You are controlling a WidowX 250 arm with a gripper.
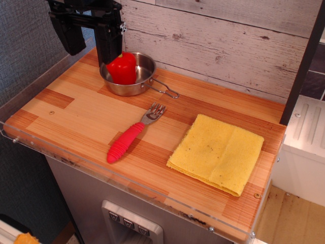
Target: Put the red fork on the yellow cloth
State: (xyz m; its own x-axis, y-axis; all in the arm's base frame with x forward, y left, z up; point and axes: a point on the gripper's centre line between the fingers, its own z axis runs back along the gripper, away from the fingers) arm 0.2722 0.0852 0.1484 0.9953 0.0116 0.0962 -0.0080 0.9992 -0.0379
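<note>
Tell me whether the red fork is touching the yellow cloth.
Apart. The single camera view shows the red fork lying on bare wood, with a clear strip of tabletop between its tines and the near edge of the yellow cloth.

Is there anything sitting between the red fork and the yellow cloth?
No. Only bare wood separates the red fork from the yellow cloth. The metal pan with the red pepper sits further back, off that path.

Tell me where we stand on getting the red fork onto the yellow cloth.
Nothing is done yet. The red fork lies flat on the wooden table, apart from the yellow cloth. The pincer is open and empty, up at the back by the metal pan. Reaching, grasping, carrying and placing all remain.
</note>
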